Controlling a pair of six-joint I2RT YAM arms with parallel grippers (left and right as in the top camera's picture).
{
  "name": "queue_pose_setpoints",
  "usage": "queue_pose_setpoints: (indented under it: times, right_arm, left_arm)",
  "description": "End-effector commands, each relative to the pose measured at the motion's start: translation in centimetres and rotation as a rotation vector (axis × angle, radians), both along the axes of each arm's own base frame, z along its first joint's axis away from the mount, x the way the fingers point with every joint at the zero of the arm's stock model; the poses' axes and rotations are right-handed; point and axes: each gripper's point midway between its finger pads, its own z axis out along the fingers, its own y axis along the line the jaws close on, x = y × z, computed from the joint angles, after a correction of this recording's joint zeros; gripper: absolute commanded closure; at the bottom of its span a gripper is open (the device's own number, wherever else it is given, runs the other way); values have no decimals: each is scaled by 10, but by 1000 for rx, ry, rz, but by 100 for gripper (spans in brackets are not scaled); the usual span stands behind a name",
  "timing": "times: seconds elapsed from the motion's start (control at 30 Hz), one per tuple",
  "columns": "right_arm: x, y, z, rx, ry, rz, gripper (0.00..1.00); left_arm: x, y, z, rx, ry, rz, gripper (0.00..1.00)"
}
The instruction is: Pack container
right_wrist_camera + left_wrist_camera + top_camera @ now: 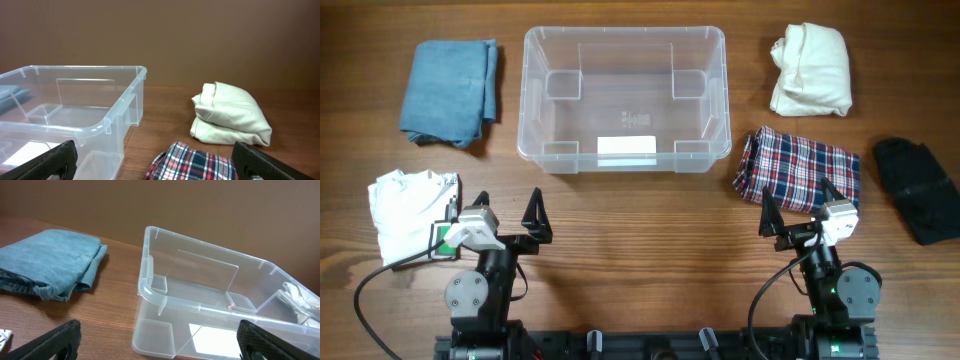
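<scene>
Left hand (507, 200): jaws fully spread, holding nothing.
Right hand (797, 195): jaws fully spread, holding nothing.
Container (620, 32): on the bench ahead of both hands, between them, empty.
Done: apparently nothing packed.
Remaining: white shirt (395, 215) beside Left hand; plaid cloth (800, 165) just ahead of Right hand; blue cloth (450, 90), cream garment (810, 68) and black garment (920, 190) farther out.

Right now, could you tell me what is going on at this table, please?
Two robot arms are set to pack the clear container, which sits empty mid-table. Nothing is packed yet: the left gripper and right gripper both hang open near the front edge, holding nothing. Five folded garments lie around the container: a blue one and a white one on the left, a cream one, a plaid one and a black one on the right.
</scene>
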Motion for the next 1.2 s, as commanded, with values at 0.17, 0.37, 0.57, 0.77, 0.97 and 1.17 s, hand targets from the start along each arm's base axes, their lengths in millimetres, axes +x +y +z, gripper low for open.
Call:
queue_pose_setpoints:
  times: [0.17, 0.37, 0.57, 0.77, 0.97, 1.17]
  right_arm:
    - [0, -2, 0, -13, -6, -12, 0]
    - [0, -2, 1, -13, -6, -12, 0]
    - [0, -2, 0, -13, -6, -12, 0]
    - [0, -2, 0, -13, -6, -12, 0]
    - [0, -2, 0, -13, -6, -12, 0]
    - [1, -6, 0, -36, -5, -35, 0]
  left_arm:
    - [0, 1, -2, 19, -4, 4, 0]
    - [0, 1, -2, 20, -4, 3, 0]
    - [0, 1, -2, 20, -4, 3, 0]
    - [0, 1, -2, 19, -4, 4, 0]
    - [0, 1, -2, 19, -4, 4, 0]
    - [0, 1, -2, 20, -4, 3, 0]
